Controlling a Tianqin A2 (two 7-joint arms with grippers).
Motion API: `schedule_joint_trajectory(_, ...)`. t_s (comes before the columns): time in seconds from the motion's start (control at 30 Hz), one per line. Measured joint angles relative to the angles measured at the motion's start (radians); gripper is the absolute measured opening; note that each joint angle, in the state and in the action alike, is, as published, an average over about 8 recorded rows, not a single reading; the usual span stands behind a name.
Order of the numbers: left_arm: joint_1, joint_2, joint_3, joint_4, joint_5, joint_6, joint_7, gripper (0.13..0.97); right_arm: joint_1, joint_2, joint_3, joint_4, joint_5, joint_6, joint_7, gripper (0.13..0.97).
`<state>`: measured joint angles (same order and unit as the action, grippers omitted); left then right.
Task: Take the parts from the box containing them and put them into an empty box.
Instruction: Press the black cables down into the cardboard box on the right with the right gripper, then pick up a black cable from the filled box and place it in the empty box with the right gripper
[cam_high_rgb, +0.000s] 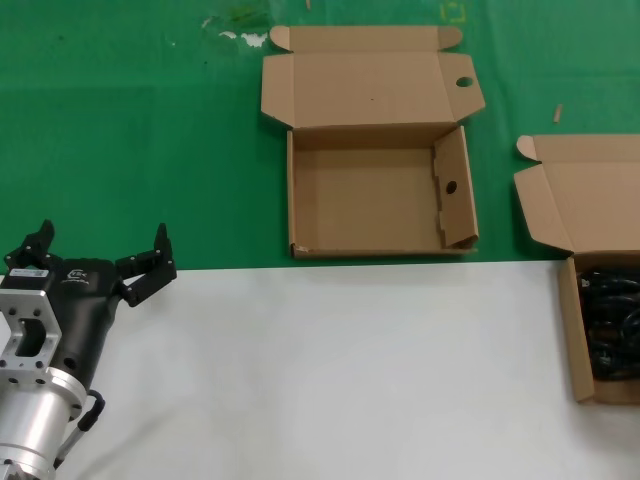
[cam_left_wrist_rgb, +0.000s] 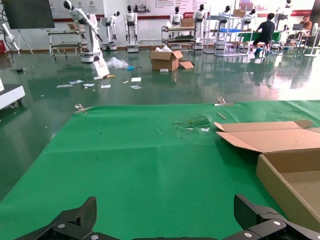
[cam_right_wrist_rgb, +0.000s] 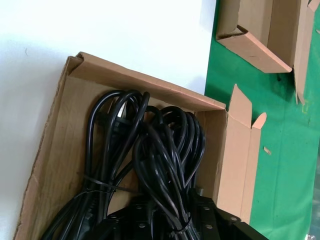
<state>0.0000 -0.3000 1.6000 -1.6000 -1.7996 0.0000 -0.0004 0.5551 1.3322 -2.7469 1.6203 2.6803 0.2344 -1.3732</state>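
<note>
Readable wording: none, in any view.
Black body of the left gripper (cam_high_rgb: 100, 245): small white logo mark with a short line of white lettering beside it, too small to make out.
Red banner strip along the far hall wall (cam_left_wrist_rgb: 75, 20): pale characters, blurred beyond reading.
White wall posters above the row of parked robots (cam_left_wrist_rgb: 170, 4): dark lines of lettering, cut off by the top edge, illegible.
Red sign at the far right of the hall (cam_left_wrist_rgb: 300, 12): light lettering, unreadable.
Green table mat (cam_high_rgb: 150, 130): faint yellowish square outline printed near its far edge, meaning unclear.
</note>
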Motion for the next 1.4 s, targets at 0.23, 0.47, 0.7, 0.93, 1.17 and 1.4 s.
schedule_joint_trajectory(0.23,0.0,0.0,0.0,0.0,0.0,0.0,0.0,0.966,-0.028,0.017,0.023,0.033,-0.016,0.016,0.019,0.269)
schedule_joint_trajectory(0.47,0.0,0.0,0.0,0.0,0.0,0.0,0.0,0.966,-0.07,0.035,0.064,0.084,-0.03,0.039,0.034,0.224)
schedule_joint_trajectory(0.7,0.0,0.0,0.0,0.0,0.0,0.0,0.0,0.966,-0.122,0.07,0.143,0.165,-0.035,0.077,0.055,0.214)
schedule_joint_trajectory(0.93,0.0,0.0,0.0,0.0,0.0,0.0,0.0,0.966,-0.132,0.041,0.197,0.275,-0.016,0.132,0.035,0.213)
schedule_joint_trajectory(1.17,0.0,0.0,0.0,0.0,0.0,0.0,0.0,0.966,-0.022,-0.153,0.113,0.294,0.003,0.169,-0.07,0.213)
schedule_joint_trajectory(1.4,0.0,0.0,0.0,0.0,0.0,0.0,0.0,0.966,0.103,-0.421,0.025,0.187,-0.023,0.177,-0.177,0.213)
